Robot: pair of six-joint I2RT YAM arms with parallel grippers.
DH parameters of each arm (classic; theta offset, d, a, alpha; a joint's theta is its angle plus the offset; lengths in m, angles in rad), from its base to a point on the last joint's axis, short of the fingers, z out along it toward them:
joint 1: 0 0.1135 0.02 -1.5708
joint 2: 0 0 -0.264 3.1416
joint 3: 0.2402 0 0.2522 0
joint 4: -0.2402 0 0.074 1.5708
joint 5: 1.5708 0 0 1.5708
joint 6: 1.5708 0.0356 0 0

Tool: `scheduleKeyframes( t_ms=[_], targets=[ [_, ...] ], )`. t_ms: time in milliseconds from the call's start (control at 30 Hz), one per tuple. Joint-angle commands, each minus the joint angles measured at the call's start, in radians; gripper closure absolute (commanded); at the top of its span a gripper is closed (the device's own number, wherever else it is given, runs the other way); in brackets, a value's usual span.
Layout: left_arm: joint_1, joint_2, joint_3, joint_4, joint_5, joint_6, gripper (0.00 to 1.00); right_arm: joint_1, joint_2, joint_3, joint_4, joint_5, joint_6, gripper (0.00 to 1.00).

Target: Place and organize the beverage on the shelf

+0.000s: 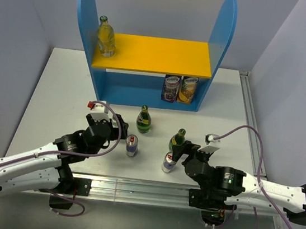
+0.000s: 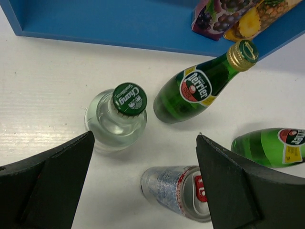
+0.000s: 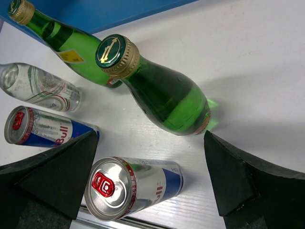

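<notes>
— From above, first?
— At top centre, the blue shelf [image 1: 144, 93]. One clear glass bottle [image 1: 106, 38] upright at the left end of the yellow board [image 1: 166, 56], probably to leave room for a row beside it. On the right of the lower tier, fruit-printed cartons [image 1: 179, 88]. Lower down on the white bench [image 1: 60, 91], apart from the shelf: two green bottles [image 1: 144, 120] and two slim cans [image 1: 132, 145], all upright, between the left arm [image 1: 34, 161] and the right arm [image 1: 267, 189]. No print legible here.
— And the left wrist?
— Spread wide across the bottom corners, the left fingers [image 2: 52, 181], pinching nothing. Just above the gap, a clear bottle [image 2: 116, 119], so likely the next pick. "Chang" on its green cap. "Perrier" on the green bottle [image 2: 190, 93] right of centre; same label, cut off, on another at the right edge. At bottom centre, a can [image 2: 178, 191]: red mark on the lid, no readable word.
— Right wrist?
— Parted just as wide, the right fingers [image 3: 243, 181], gripping nothing. Above the gap, a green bottle [image 3: 167, 100] with a gold-rimmed cap; below it, a silver-blue can [image 3: 128, 183]. Intended target: cannot tell. "Bull" readable on the farther can [image 3: 43, 126] at left.
</notes>
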Motion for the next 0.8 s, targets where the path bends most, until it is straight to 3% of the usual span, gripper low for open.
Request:
scheduleKeyframes(
  t_ms=[0,267,767],
  targets=[
    [-0.005,0.044,0.004,0.125,-0.049,-0.013,0.06,0.0,0.015,0.013,0.002,0.044,0.025,0.0],
    [-0.005,0.127,-0.001,0.19,-0.168,0.009,0.07,0.0,0.006,0.01,0.007,0.046,0.02,0.0],
    [0.012,0.261,0.025,0.274,-0.212,0.064,0.15,0.0,0.0,0.006,0.017,0.041,0.008,0.0]
  ],
)
